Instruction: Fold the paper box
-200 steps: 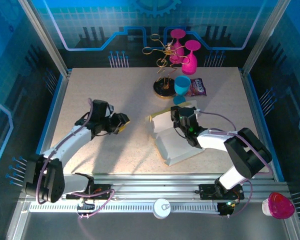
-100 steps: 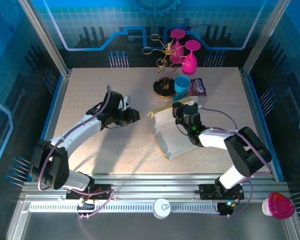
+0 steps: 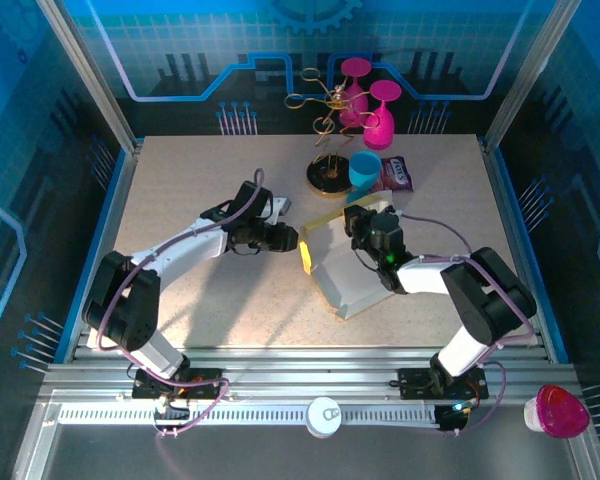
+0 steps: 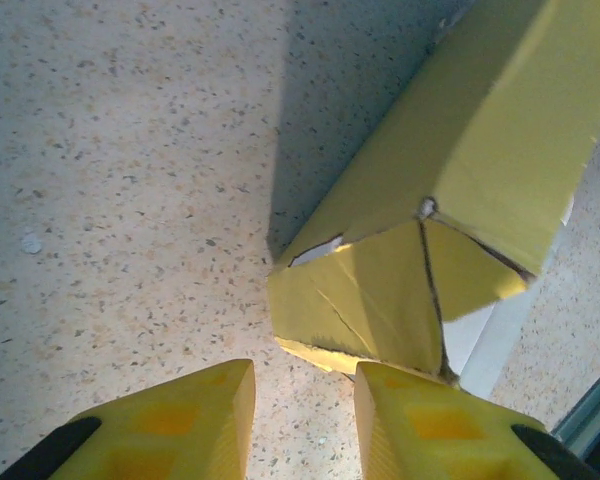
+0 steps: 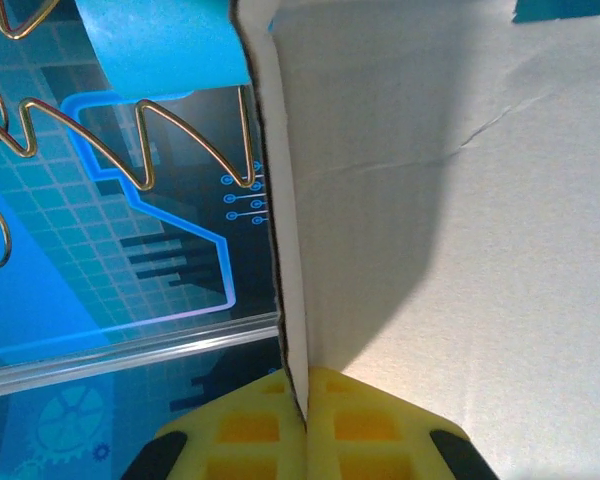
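Note:
The paper box [image 3: 348, 268], yellow outside and white inside, lies half-formed at the table's middle right, with a yellow flap [image 3: 307, 252] raised on its left side. My right gripper [image 3: 366, 226] is shut on the box's far white wall [image 5: 292, 290], the thin edge pinched between both pads [image 5: 305, 400]. My left gripper [image 3: 286, 238] is just left of the yellow flap and stands open, bare table showing between its fingertips [image 4: 303, 400]. The folded yellow flap [image 4: 370, 300] lies right in front of them, its lower edge over the right finger [image 4: 430, 420].
Behind the box stand a blue cup [image 3: 364, 170], a purple snack packet [image 3: 395, 176], a gold wire stand [image 3: 328, 110] on a dark base and two pink goblets [image 3: 380, 118]. The table's left half is bare.
My left arm has reached right across the table up to the box's left flap. The box's left side has tipped up and now shows yellow. The right gripper kept its hold.

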Tool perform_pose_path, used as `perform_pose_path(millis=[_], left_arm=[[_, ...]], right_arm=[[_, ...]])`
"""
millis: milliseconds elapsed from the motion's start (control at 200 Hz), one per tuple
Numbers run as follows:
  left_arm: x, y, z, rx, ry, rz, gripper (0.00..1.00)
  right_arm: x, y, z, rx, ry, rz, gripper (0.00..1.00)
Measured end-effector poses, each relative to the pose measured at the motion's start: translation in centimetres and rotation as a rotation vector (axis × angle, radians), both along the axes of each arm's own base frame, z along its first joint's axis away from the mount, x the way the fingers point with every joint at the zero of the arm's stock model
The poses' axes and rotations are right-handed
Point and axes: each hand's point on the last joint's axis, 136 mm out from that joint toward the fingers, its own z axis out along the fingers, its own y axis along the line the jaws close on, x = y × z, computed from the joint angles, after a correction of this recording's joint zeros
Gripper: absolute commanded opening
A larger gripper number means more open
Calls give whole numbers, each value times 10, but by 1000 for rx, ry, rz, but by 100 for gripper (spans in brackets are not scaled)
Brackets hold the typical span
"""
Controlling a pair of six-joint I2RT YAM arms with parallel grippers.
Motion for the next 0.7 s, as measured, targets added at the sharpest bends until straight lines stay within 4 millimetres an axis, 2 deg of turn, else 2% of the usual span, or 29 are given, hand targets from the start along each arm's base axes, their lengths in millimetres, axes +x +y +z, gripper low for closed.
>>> perform_pose_path(millis=[555, 700], left_arm=[[-4, -27, 3, -10, -95, -60, 44], [-11, -24, -4, -6, -105, -58, 47]], right_arm=[[1, -6, 1, 11, -40, 35, 0], [2, -7, 1, 12, -39, 35, 0]])
